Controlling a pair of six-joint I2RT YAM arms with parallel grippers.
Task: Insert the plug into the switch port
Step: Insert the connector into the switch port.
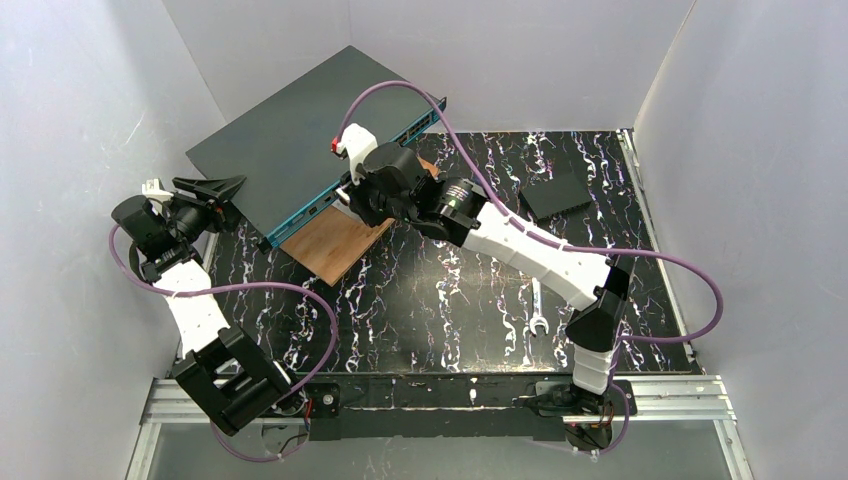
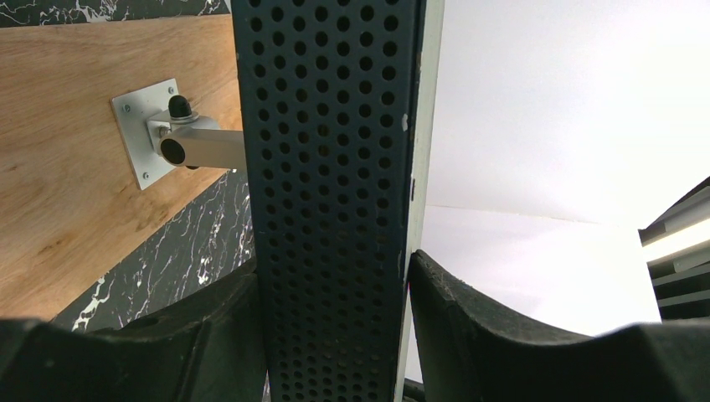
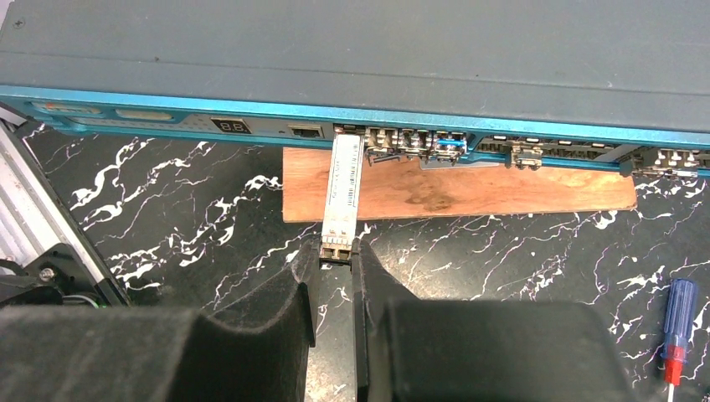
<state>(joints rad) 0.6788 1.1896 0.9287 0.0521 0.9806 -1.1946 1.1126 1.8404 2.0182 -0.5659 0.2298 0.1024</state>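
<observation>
The switch (image 1: 300,130) is a large dark grey box propped at an angle over a wooden board, its teal port edge (image 3: 251,126) facing the right arm. The plug (image 3: 343,184) is a slim silver module. Its far end meets a port opening in the teal edge, and how deep it sits I cannot tell. My right gripper (image 3: 336,251) is shut on the plug's near end. My left gripper (image 2: 335,335) is shut on the switch's perforated side wall (image 2: 331,167), at the left corner (image 1: 225,190) in the top view.
A wooden board (image 3: 469,191) lies under the switch, with a metal bracket (image 2: 180,138) fixed to it. A small black box (image 1: 555,195) sits at the back right, a wrench (image 1: 535,310) near the right arm, and a blue and red screwdriver (image 3: 678,327) to the right. White walls enclose the table.
</observation>
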